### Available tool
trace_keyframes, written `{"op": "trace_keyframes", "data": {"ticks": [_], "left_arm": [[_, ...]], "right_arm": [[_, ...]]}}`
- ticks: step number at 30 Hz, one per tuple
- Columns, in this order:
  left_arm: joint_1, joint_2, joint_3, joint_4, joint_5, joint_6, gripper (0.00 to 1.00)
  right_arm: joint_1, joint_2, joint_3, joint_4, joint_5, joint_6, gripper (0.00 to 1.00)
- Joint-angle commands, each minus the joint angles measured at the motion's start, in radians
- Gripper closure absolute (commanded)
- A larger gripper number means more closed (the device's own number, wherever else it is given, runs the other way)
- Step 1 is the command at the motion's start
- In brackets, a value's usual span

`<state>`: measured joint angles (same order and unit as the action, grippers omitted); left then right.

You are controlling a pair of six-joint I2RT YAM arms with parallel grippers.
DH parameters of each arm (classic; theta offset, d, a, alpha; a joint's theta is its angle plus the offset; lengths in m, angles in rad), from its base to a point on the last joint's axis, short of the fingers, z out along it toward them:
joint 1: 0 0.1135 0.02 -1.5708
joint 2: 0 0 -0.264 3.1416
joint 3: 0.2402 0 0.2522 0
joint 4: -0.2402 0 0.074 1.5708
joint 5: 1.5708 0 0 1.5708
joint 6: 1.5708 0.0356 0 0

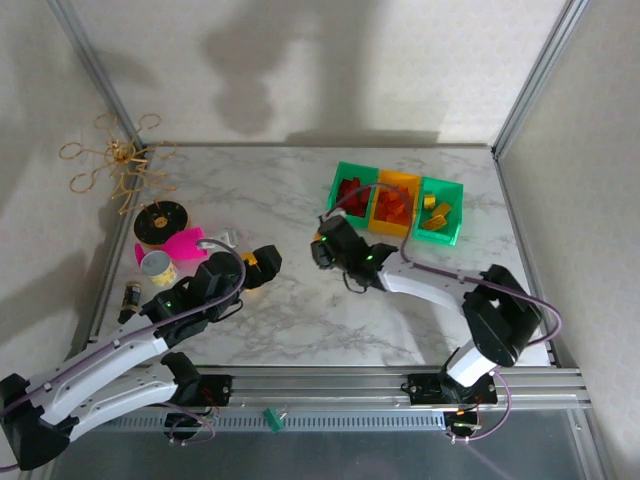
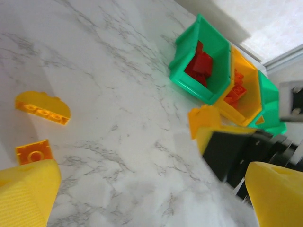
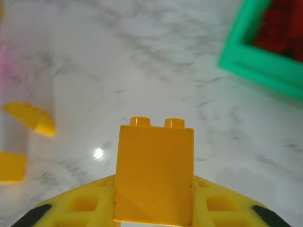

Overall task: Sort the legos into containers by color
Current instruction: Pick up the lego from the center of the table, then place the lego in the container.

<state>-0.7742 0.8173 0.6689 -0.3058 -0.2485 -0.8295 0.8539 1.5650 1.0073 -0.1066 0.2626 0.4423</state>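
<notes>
My right gripper [image 3: 154, 184] is shut on an orange-yellow rectangular lego [image 3: 154, 165], two studs pointing away, held above the marble. In the top view it [image 1: 324, 246] hovers left of the containers: a green bin [image 1: 352, 190] with red legos, an orange bin [image 1: 395, 202] with orange ones, and a green bin [image 1: 439, 210] with yellow ones. My left gripper [image 2: 151, 194] is open over bare marble, its yellow fingers [image 2: 26, 196] wide apart. A curved orange lego [image 2: 43, 107] and a small square orange lego [image 2: 33, 152] lie to its left. The right gripper's lego [image 2: 202, 120] is seen ahead.
A pink cup [image 1: 184, 243], a tin can [image 1: 157, 266] and a black-and-yellow spool [image 1: 160, 220] crowd the table's left edge beside my left arm. A tangle of tan loops [image 1: 115, 160] lies off the back left corner. Metal frame posts stand at both back corners.
</notes>
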Motion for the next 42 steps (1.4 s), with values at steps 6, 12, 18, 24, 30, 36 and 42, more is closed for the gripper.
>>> {"op": "trace_keyframes", "data": {"ticks": [6, 12, 18, 24, 30, 36, 42], "left_arm": [[-0.006, 0.132, 0.08, 0.18, 0.119, 0.081, 0.0], [-0.023, 0.262, 0.133, 0.268, 0.171, 0.115, 0.0], [-0.031, 0.375, 0.192, 0.328, 0.205, 0.134, 0.0], [-0.033, 0.442, 0.221, 0.359, 0.232, 0.129, 0.0], [-0.032, 0.436, 0.223, 0.34, 0.206, 0.131, 0.0], [-0.032, 0.404, 0.217, 0.315, 0.171, 0.134, 0.0], [-0.031, 0.372, 0.212, 0.285, 0.134, 0.143, 0.0]], "right_arm": [[-0.282, -0.122, -0.024, -0.063, 0.051, 0.021, 0.7], [-0.489, -0.09, 0.014, -0.078, 0.093, 0.038, 0.69], [-0.643, 0.007, 0.062, -0.043, 0.072, 0.026, 0.69], [-0.728, 0.122, 0.113, -0.01, 0.03, 0.024, 0.67], [-0.748, 0.214, 0.206, -0.035, -0.028, -0.001, 0.53], [-0.714, 0.167, 0.197, -0.032, -0.004, -0.017, 0.45], [-0.628, 0.096, 0.16, -0.061, 0.02, -0.017, 0.39]]}}
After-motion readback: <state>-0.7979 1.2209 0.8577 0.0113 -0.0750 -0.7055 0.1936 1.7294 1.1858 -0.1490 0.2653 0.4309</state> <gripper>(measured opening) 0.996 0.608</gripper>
